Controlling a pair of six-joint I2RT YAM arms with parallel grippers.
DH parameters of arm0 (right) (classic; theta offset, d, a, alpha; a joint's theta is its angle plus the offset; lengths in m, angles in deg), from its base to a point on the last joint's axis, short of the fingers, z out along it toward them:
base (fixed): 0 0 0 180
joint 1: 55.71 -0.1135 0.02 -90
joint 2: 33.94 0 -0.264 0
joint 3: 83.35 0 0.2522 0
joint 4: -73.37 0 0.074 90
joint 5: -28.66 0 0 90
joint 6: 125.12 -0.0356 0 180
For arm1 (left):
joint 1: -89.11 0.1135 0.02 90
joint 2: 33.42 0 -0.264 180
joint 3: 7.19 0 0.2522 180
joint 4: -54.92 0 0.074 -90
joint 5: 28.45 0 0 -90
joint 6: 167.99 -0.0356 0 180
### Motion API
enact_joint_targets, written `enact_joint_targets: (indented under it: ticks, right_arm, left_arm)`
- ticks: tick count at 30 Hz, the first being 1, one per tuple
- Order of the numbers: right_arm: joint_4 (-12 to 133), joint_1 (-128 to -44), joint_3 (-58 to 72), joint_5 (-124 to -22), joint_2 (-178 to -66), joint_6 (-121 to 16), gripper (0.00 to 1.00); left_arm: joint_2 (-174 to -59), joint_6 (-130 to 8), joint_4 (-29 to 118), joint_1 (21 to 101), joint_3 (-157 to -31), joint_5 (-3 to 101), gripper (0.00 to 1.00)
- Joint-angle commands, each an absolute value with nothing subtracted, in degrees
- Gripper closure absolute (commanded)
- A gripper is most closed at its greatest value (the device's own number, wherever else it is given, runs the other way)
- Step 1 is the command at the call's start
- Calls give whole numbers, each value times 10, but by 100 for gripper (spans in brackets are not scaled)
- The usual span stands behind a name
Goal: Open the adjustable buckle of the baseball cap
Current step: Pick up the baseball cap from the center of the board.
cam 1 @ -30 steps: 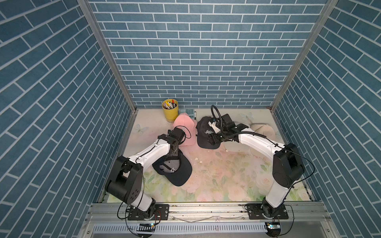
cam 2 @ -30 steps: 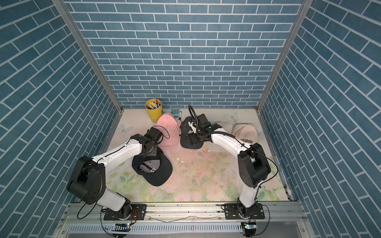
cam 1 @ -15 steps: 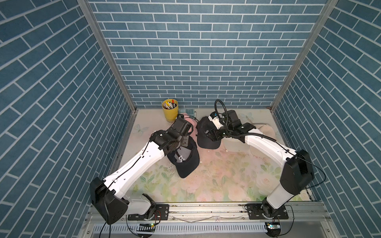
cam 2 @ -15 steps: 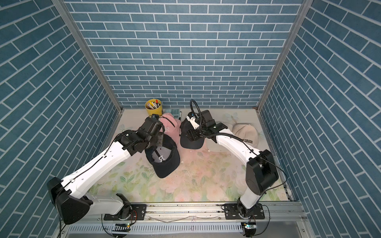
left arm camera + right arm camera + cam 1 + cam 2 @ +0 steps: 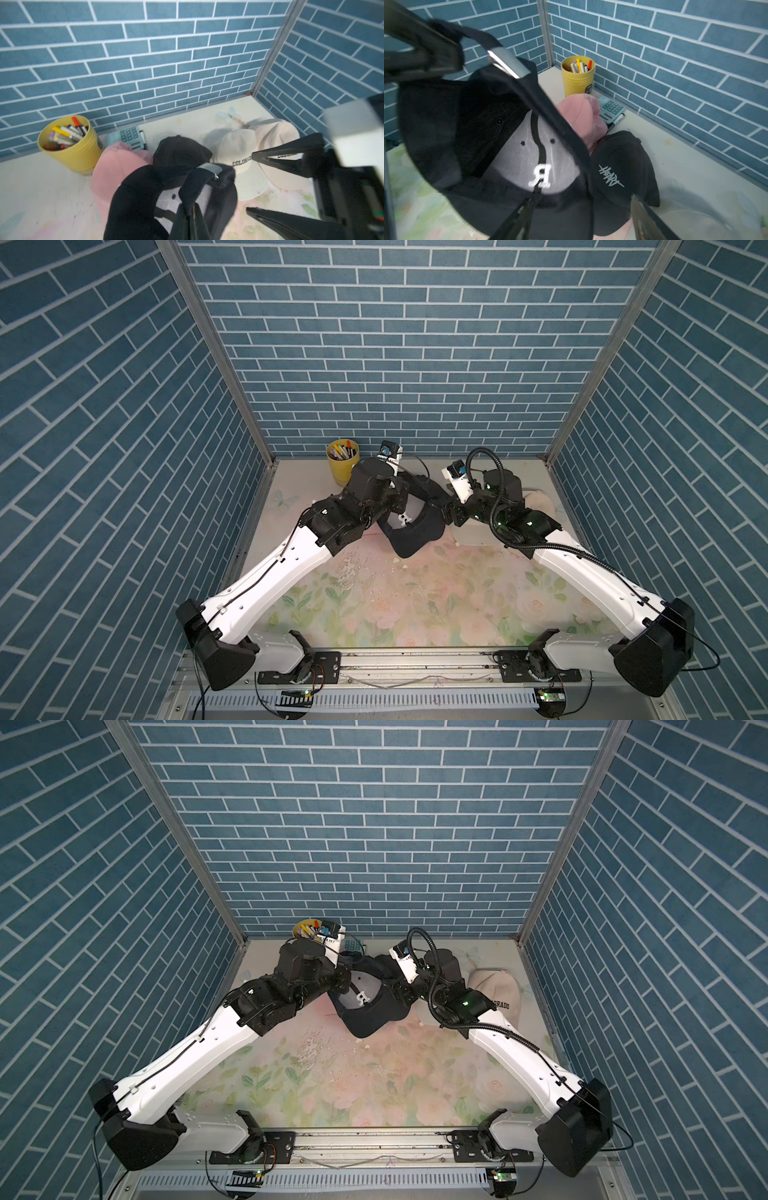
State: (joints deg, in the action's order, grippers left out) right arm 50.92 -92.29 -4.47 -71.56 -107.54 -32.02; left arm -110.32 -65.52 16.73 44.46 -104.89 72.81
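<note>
While the left pincer [image 5: 194, 209] clamps the black cap [image 5: 145, 193], right pincer [image 5: 250, 182] gapes.

the front half of the worktop [image 5: 395, 605] lies bare between the two arms, with room to pass. the back strip is crowded: a yellow pen cup [image 5: 72, 149] near the left back corner, a calculator [image 5: 128, 137] near it along the back wall, a pink cap [image 5: 116, 166] in front of both, a second black cap [image 5: 623, 166] just beside the pink one, and two overlapping cream caps [image 5: 239, 149] toward the right wall. the lifted black cap [image 5: 411, 531] hangs over the middle and blocks the way across.
</note>
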Motion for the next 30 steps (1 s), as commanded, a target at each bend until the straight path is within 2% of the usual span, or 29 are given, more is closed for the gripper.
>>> enact_joint_targets:
  ticks: [1,9,14,23,30]
  right_arm:
    - [579,-923,-60,-673,-1077,-293,26]
    - [667,-923,-103,-668,-1060,-314,37]
    - [732,-923,-129,-625,-1056,-326,56]
    - [779,-923,-115,-615,-1070,-324,60]
    - [784,-923,-111,-615,-1061,-324,75]
  left_arm:
    - [-1100,-694,276,442,-1045,665,100]
    - [-1117,-663,322,440,-1040,623,100]
    - [-1118,-653,355,440,-1031,602,100]
    - [-1141,-646,344,440,-1040,597,100]
    - [-1142,-639,351,440,-1035,594,100]
